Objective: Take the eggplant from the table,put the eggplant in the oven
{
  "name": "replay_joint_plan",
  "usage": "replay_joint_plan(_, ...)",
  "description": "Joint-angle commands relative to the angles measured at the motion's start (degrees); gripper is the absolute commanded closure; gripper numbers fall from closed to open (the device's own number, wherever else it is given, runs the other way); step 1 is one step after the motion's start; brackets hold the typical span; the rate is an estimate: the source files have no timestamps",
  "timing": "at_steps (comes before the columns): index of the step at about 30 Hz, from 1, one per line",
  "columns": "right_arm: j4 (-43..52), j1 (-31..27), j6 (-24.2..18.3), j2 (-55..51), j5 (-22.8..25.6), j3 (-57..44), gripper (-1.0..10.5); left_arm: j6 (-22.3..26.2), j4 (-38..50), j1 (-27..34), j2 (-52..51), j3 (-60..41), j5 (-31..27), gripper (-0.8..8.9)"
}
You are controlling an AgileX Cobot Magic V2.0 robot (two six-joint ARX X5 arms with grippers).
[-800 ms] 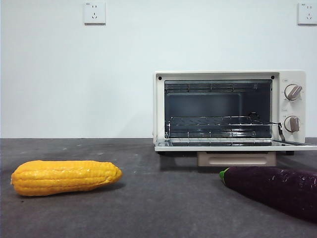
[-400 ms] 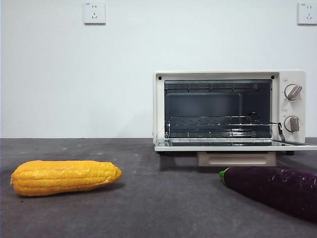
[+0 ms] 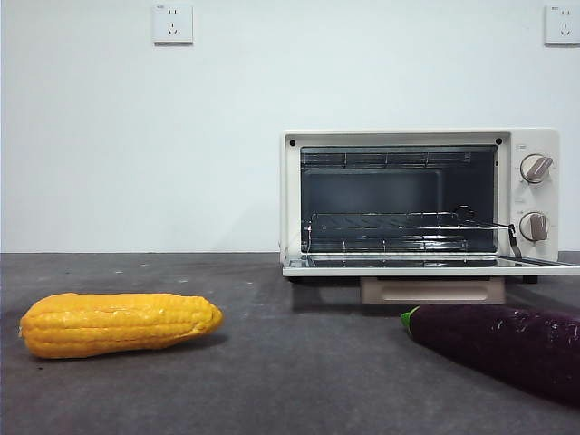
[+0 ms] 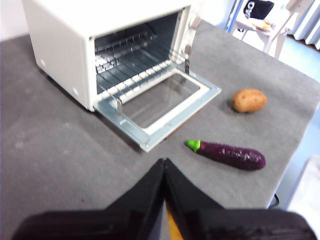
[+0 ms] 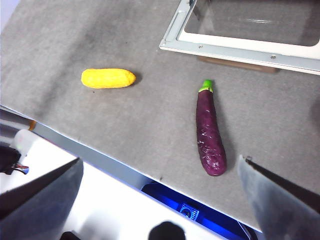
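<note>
Oven (image 3: 419, 201): door fully down, on table (image 3: 272, 362). Eggplant (image 5: 210, 129) lies in front of door, stem toward it, below and between right gripper (image 5: 160, 190) jaws, spread wide, empty. Left gripper (image 4: 164, 165): jaws pressed together, empty, well apart from eggplant.

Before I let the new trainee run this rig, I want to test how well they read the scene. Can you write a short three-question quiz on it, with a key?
1. True or false: the oven door is open.
2. Which hand has its jaws spread wide above the eggplant? A) left hand B) right hand
3. Fill in: in the left wrist view, the thing lying beyond the eggplant, apart from it, is a brown ____.

Key
1. True; the door lies flat and the wire rack shows.
2. B; the left hand's jaws are shut together.
3. potato.
</note>
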Motion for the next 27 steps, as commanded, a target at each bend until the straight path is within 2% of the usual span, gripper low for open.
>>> replay_joint_plan(1, 0.2, 0.7, -0.4, 1.4, 2.2, 0.2, 4.1, -1.4, 0.8, 0.2, -0.2, -0.3, 0.4, 8.2)
replay_joint_plan(7, 0.2, 3.7, -0.4, 6.0, 6.3, -1.1, 4.2, -1.4, 0.7, 0.2, -0.2, -0.3, 0.4, 8.2)
replay_joint_plan(12, 0.7, 6.4, -0.4, 9.9, 6.4, -4.4, 4.2, -1.3, 0.7, 0.2, -0.1, -0.3, 0.4, 8.2)
replay_joint_plan(16, 4.4, 10.1, 0.0, 12.2, 6.4, -10.1, 5.1, -1.3, 0.7, 0.2, -0.1, -0.3, 0.4, 8.19)
replay_joint_plan(22, 14.8, 16.0, 4.9, 14.3, 7.2, -19.4, 5.1, -1.3, 0.6, 0.2, 0.0, -0.3, 0.4, 8.19)
replay_joint_plan(27, 22.1, 20.3, 8.0, 17.2, 12.1, -24.5, 5.0, -1.3, 0.6, 0.2, 0.0, -0.3, 0.4, 8.19)
